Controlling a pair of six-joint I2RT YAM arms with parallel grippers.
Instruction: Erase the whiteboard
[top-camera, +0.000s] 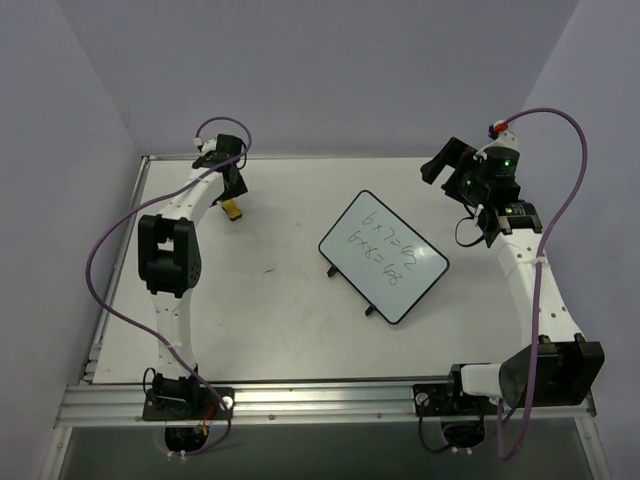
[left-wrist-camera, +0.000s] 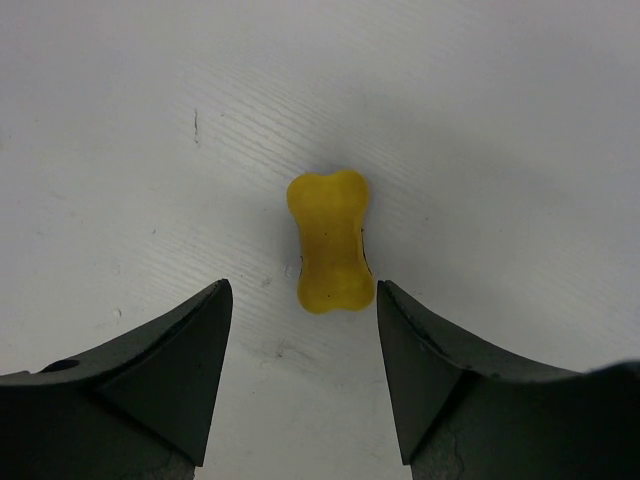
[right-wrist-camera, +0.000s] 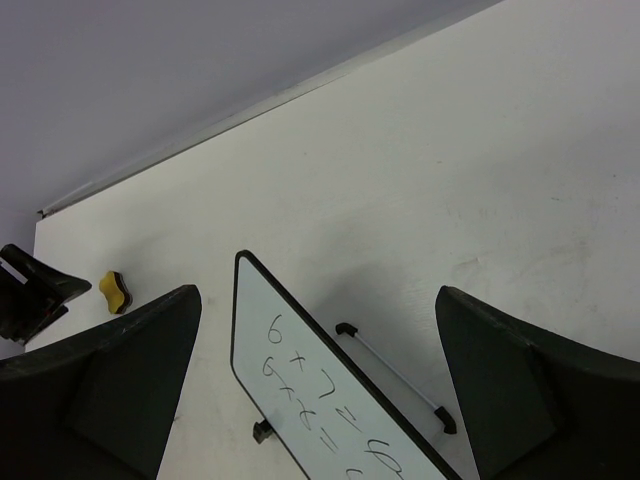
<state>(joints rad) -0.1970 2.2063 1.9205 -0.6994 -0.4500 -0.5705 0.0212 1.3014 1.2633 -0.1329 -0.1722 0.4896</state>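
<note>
White desk (top-camera: 280, 330) surface carries the whiteboard (top-camera: 385, 258) near its middle, its sums unwiped. The yellow eraser (left-wrist-camera: 330, 240) is framed by the left end effector (left-wrist-camera: 303, 295), released and untouching, evidently for pickup. The right end effector (right-wrist-camera: 318, 292) is held released, empty.

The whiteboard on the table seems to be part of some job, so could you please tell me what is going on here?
The left gripper hangs over the yellow eraser at the far left of the table, with its open jaws on either side of the eraser's near end and not touching it. The whiteboard lies mid-table with its handwritten sums not yet wiped. The right gripper is open and empty, raised off the board's far right.
</note>
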